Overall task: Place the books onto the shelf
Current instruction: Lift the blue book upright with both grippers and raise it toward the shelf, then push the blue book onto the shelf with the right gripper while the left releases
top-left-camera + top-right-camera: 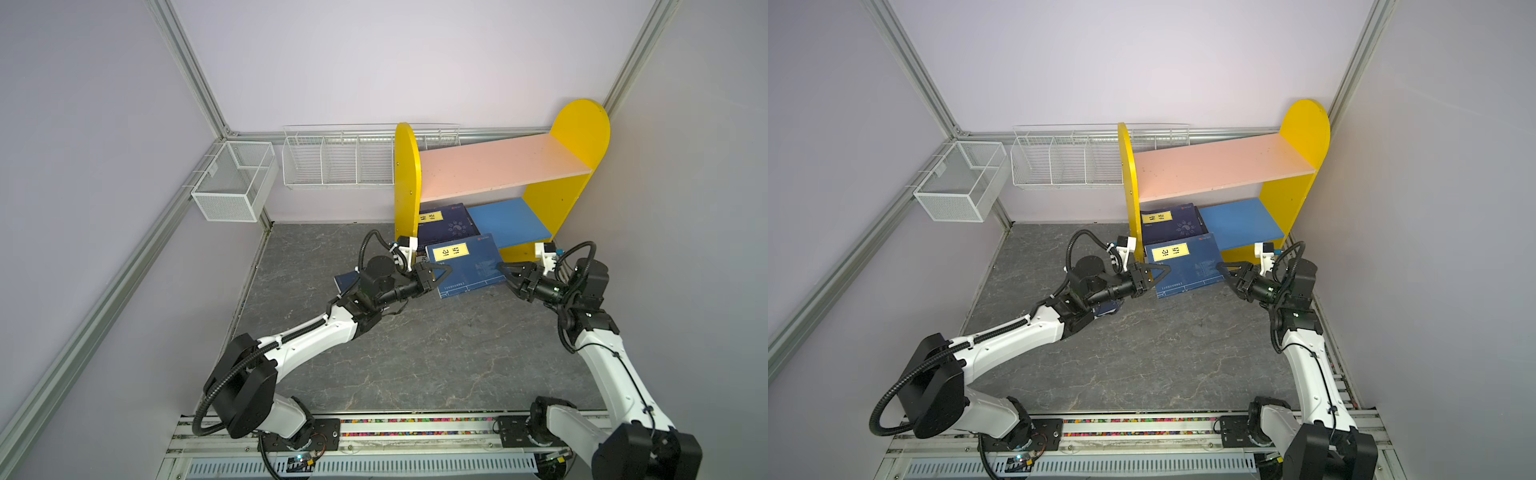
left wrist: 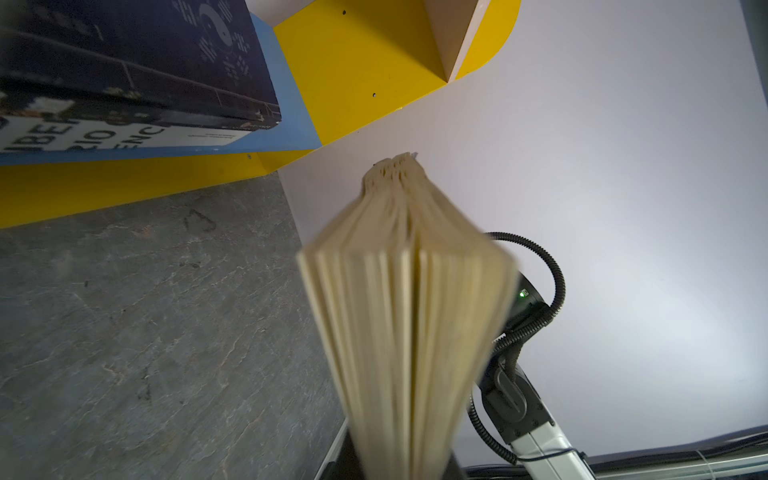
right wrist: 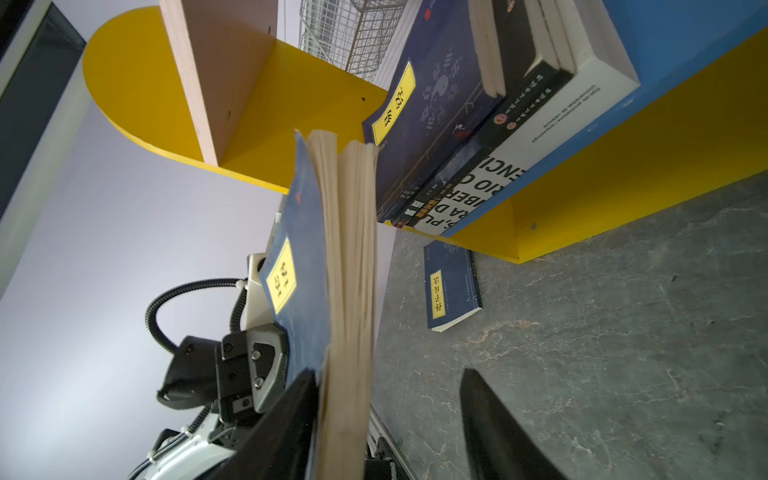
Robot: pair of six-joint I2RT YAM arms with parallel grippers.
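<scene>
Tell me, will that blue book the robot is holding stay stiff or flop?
Probably flops: the blue book is a paperback, its pages fanning apart in the right wrist view. Pinched at one edge by the left gripper, it may sag.

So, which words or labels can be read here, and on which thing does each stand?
"论语": yellow label on the held navy book.
"易经": yellow label on the shelved navy book.
"ENCI", "RIO", "BER": cut-off letters on the white book.
Floor book label, black spines: too small to read.

Robot lab: aluminium-framed enclosure (image 1: 194,70)
</scene>
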